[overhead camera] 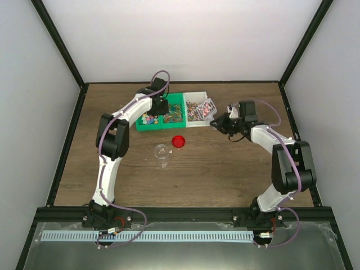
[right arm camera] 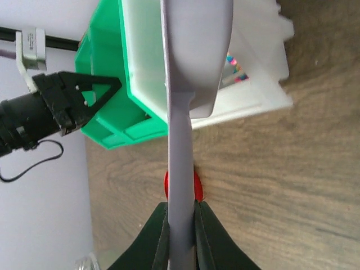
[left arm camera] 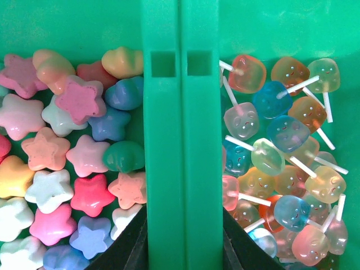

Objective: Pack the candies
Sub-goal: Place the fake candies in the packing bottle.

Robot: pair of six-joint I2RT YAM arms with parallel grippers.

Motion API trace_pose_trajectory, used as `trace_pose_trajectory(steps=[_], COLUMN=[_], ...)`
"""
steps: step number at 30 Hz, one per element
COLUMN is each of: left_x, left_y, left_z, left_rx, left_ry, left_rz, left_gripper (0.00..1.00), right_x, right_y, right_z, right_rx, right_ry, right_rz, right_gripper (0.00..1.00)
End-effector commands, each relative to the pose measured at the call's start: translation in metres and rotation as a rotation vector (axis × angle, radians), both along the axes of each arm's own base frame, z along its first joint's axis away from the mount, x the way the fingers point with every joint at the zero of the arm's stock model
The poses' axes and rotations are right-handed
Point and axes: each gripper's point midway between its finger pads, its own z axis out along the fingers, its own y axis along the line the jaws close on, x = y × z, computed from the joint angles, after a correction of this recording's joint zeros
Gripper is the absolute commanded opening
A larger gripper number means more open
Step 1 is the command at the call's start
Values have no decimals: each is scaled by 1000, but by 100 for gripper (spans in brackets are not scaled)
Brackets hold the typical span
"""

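Tiny mixed-colour candies [overhead camera: 194,110] fill the white bin [overhead camera: 198,95]; a few of them [right arm camera: 236,66] show past its wall [right arm camera: 253,90] in the right wrist view. My right gripper [overhead camera: 218,125] [right arm camera: 181,225] is shut on the handle of a grey scoop [right arm camera: 194,50]. The scoop's bowl [overhead camera: 207,106] hangs over the white bin's right end. My left gripper [overhead camera: 159,104] [left arm camera: 184,247] is shut on the middle wall [left arm camera: 183,140] of the green bin [overhead camera: 147,127], one finger in each compartment.
Star-shaped sweets [left arm camera: 79,163] lie left of the green wall, lollipops [left arm camera: 281,146] right of it. A red lid [overhead camera: 178,141] [right arm camera: 196,188] and a clear jar [overhead camera: 162,152] stand on the wood in front of the bins.
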Motion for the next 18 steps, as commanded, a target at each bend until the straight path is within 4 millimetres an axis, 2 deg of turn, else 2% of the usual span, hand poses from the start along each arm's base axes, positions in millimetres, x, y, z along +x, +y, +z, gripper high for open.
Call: trace_pose_trajectory(steps=[1,11,18], left_x=[-32,-35,-34], left_y=[3,3,2], left_z=[-52,-52,-51], left_rx=[-85,-91,-98], left_ry=[215,222,218], left_rz=[36,37,37], left_gripper=[4,4,4], right_x=[-4,-24,-49], right_y=[1,6,12], right_z=[33,51,71], right_rx=[137,337,493], right_ry=[-103,-171,-203], right_rz=[22,119,186], right_gripper=[1,1,1])
